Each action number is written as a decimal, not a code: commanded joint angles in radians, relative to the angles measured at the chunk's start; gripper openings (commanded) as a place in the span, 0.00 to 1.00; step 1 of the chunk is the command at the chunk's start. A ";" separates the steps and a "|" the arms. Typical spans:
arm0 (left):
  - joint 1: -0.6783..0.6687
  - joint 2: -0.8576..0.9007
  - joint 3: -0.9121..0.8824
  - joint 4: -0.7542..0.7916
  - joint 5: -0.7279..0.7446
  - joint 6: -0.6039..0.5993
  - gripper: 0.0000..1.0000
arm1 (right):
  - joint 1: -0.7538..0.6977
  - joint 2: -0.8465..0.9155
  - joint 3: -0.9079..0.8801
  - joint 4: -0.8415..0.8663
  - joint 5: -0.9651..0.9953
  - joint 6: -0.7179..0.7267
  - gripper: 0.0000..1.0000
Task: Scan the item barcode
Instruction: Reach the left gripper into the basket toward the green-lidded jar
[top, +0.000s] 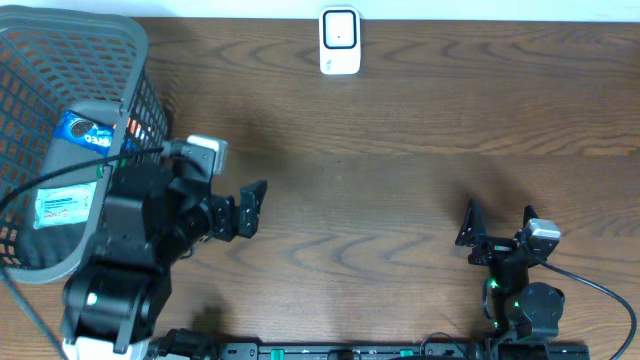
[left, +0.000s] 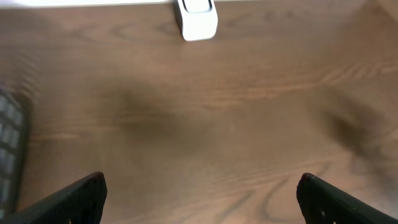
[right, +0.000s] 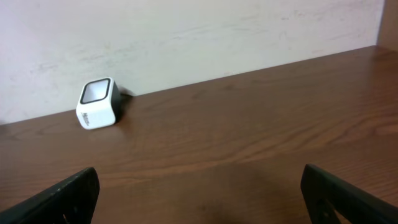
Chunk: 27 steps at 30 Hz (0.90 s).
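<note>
Left gripper (top: 252, 208): the jaws stand wide and hold nothing; only bare table (top: 400, 200) lies between the fingers (left: 74, 198) in the wrist view.
Right gripper (top: 499, 212): wide too, and empty; it hovers low over the wood, well apart from everything.
Items (top: 70, 175): a blue packet and a separate white one; they lie inside the basket (top: 60, 30), behind the left fingers and to their side, not in front of them.
Scanner (top: 339, 42): a small white box far ahead of both pairs of fingers, at the back edge.
Step in hand: I judge it is the reach for a packet, not yet begun.
How to do it well: turn the left fingers toward the basket; come from above to clear its wall; close on an edge of a packet; keep its barcode uncovered, though it is too small to make out.
</note>
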 joint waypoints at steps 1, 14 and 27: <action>0.004 0.043 0.108 -0.053 0.052 -0.036 0.98 | 0.010 -0.005 -0.002 -0.004 0.008 0.011 0.99; 0.319 0.480 1.079 -0.612 -0.415 -0.394 0.98 | 0.010 -0.005 -0.002 -0.004 0.008 0.010 0.99; 0.608 0.804 1.095 -0.678 -0.416 -0.470 0.98 | 0.010 -0.005 -0.002 -0.004 0.008 0.011 0.99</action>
